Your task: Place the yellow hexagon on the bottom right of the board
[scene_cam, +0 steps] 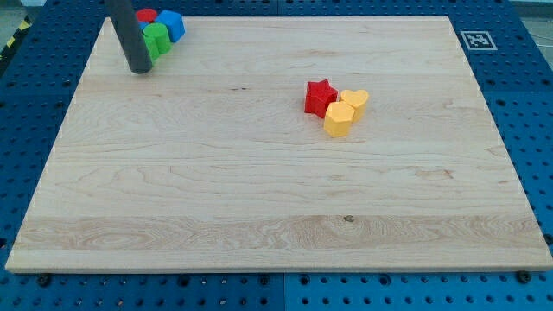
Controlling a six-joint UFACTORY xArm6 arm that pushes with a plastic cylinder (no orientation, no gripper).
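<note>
The yellow hexagon (338,119), a squat six-sided block, is sitting near the board's (259,199) middle, touching the red star (320,97) and yellow heart (354,99). My tip (140,69), carrying no pincer, is resting top left beside the green blocks (157,39).

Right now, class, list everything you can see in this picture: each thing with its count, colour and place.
Board: one, pale wood, fills most of the view.
Red star: one, red, right of centre, touching the yellow blocks.
Yellow hexagon: one, yellow, just below-right of the star.
Yellow heart: one, yellow, right of the star.
Green blocks: two, green, top left cluster.
Blue blocks: two, blue, top left cluster.
Red block: one, red, top left, partly hidden.
Marker tag: one, black and white, top right.
Base: blue, perforated, around the board.
My tip: one, dark, just left of the green blocks.
</note>
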